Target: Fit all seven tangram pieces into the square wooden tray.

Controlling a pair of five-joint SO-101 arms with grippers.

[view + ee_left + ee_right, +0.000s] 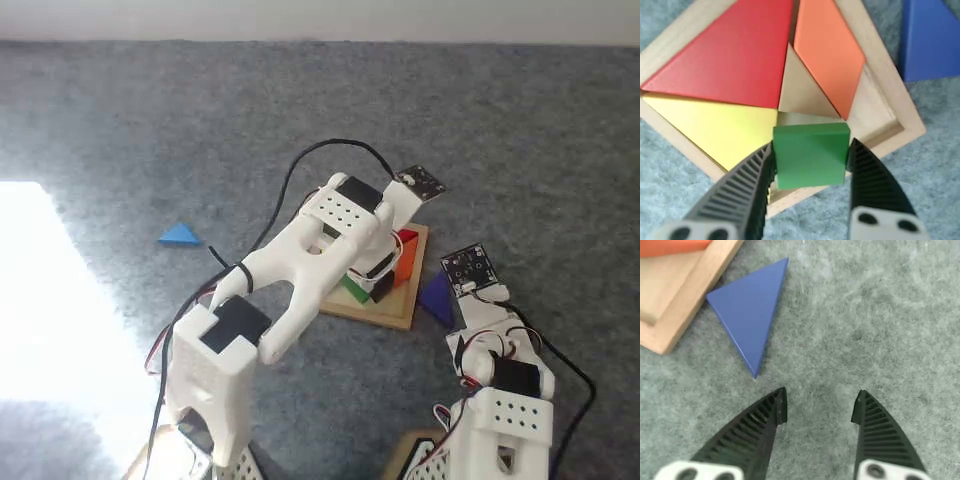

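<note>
The green square (811, 155) is sitting between the fingers of your left gripper (811, 147), which is opening around it. It is over the inside of the square wooden tray (890, 82). You cannot tell from these views whether it is touching the tray floor.

Inside the tray, the red triangle (735, 55) and the yellow triangle (715, 125) are lying edge to edge. The orange parallelogram (827, 50) is lying beside the red one, and a plain wood-coloured triangle (802, 85) is filling the wedge between them. A strip of bare tray floor is showing beside the parallelogram.

The dark blue triangle (750, 310) is lying flat on the grey carpet (880, 315), just outside the tray's rim. A small light blue triangle (180, 236) is lying well apart from the tray, out on the carpet.

Your left arm (300, 270) is stretching forward from its base at the near edge, with its wrist bending down over the tray. Your right arm (495, 370) is folding up closer to its own base, pointing its wrist down beside the tray. Your right gripper (821, 392) is hovering over bare carpet near the dark blue triangle, with its fingers spreading wide and holding nothing.
</note>
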